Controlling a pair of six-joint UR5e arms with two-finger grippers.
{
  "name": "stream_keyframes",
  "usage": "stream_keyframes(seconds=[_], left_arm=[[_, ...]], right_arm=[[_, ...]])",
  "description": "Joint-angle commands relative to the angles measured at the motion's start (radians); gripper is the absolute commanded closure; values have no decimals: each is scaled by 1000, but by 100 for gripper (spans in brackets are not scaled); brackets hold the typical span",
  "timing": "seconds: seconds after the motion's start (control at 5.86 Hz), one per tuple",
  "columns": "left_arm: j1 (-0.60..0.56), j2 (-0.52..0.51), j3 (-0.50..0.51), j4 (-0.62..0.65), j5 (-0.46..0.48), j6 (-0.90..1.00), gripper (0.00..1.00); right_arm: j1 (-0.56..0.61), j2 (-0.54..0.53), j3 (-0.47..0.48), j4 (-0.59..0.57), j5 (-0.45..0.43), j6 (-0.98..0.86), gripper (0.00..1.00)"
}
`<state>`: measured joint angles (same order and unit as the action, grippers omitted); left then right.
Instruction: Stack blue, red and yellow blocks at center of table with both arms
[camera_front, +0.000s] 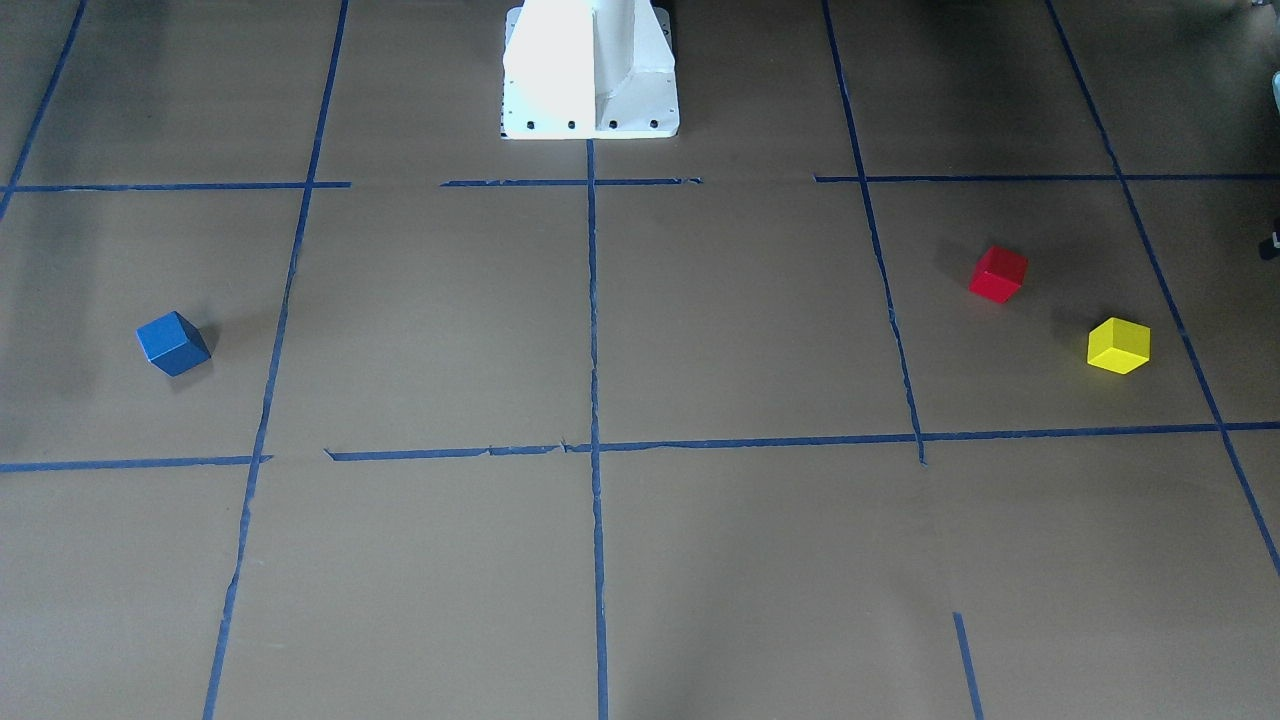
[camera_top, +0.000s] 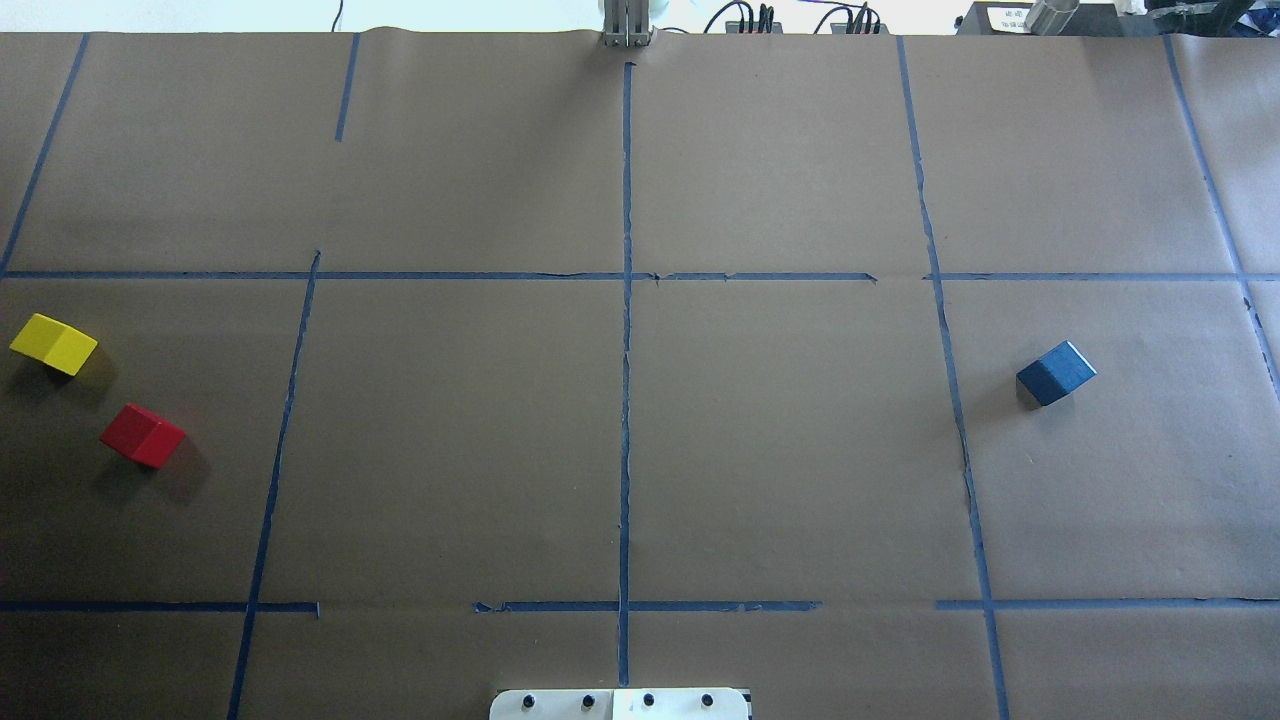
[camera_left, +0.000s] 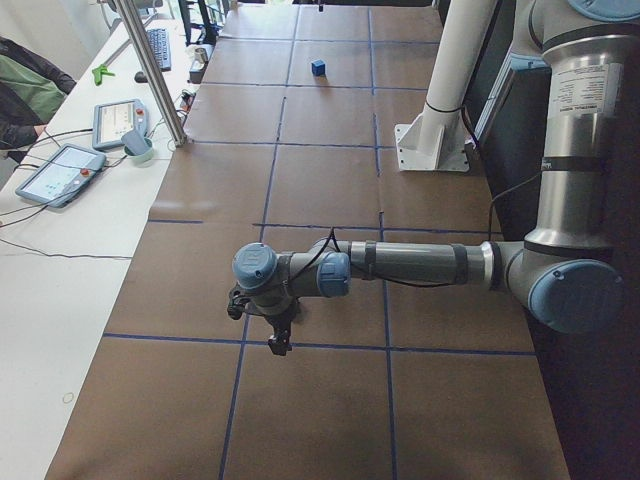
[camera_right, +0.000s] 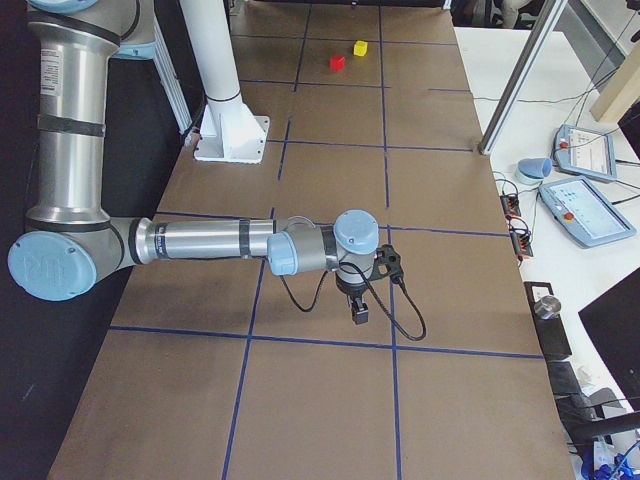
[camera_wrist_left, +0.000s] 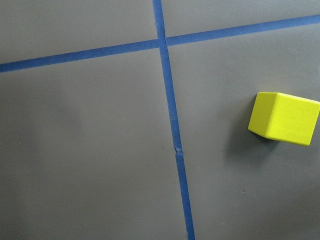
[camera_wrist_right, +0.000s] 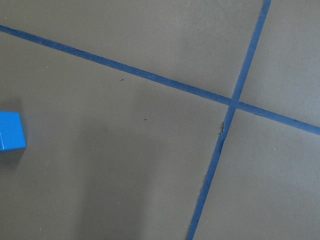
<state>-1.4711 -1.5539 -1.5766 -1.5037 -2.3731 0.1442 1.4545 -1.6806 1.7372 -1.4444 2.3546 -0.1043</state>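
Note:
On the brown taped table (camera_top: 450, 450) the three blocks lie apart. The blue block (camera_top: 1055, 373) (camera_front: 173, 343) sits alone on the robot's right side and shows at the left edge of the right wrist view (camera_wrist_right: 11, 131). The red block (camera_top: 142, 435) (camera_front: 998, 274) and yellow block (camera_top: 53, 344) (camera_front: 1118, 345) lie close together on the robot's left side. The yellow block also shows in the left wrist view (camera_wrist_left: 283, 118). My left gripper (camera_left: 277, 340) and right gripper (camera_right: 358, 312) hang over the table's ends, seen only in the side views; I cannot tell whether either is open or shut.
The white bolted pedestal (camera_front: 590, 70) (camera_top: 620, 704) stands at the robot's side of the table centre. Metal posts (camera_left: 160, 80) (camera_right: 520, 75) rise at the far edge. Teach pendants (camera_left: 55, 172) (camera_right: 588, 210) lie on side desks, with a seated person (camera_left: 25, 90) beside one.

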Motion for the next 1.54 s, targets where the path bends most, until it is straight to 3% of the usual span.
stream_keyframes(seconds=[0.0,0.34,0.51,0.68,1.02,1.37], left_arm=[[2,0,0,-1,-2,-2,0],[3,0,1,-1,-2,-3,0],[3,0,0,2,-2,-3,0],[3,2,0,2,-2,-3,0],[3,2,1,3,-2,-3,0],[3,2,3,3,-2,-5,0]], right_arm=[[-26,4,2,63,-3,11,0],[-154,70,36,102,-14,291,0],[-240,78,53,177,-75,454,0],[-379,90,53,322,-166,613,0],[-549,108,39,358,-250,598,0],[-571,111,-14,360,-271,547,0]])
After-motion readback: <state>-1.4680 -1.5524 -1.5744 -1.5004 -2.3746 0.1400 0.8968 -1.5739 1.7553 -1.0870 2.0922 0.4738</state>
